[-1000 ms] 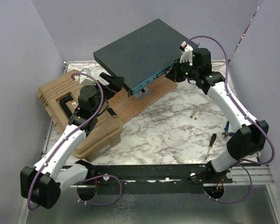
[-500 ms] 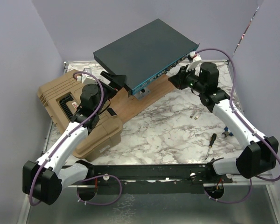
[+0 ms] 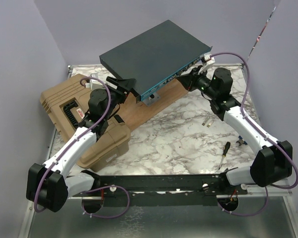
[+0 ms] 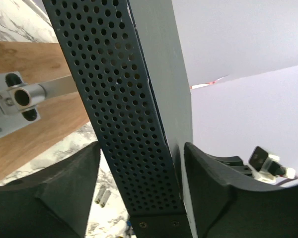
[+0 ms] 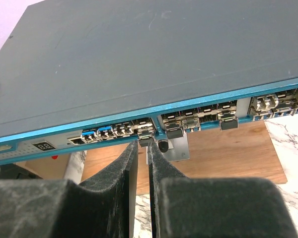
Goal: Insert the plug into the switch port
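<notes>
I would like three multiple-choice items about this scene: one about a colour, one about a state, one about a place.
1. What colour is the front face of the switch? A red; B teal-blue; C yellow.
2. How do the left fingers stand? A apart, one on each side of the switch's perforated side; B shut on the screwdriver; C shut on nothing.
3. Where does the screwdriver lie? A on top of the switch; B between the left fingers; C on the marble table.

Answers: B, a teal strip runs along its front edge; A, the left wrist view shows the perforated wall between them; C, it lies flat on the marble.
</notes>
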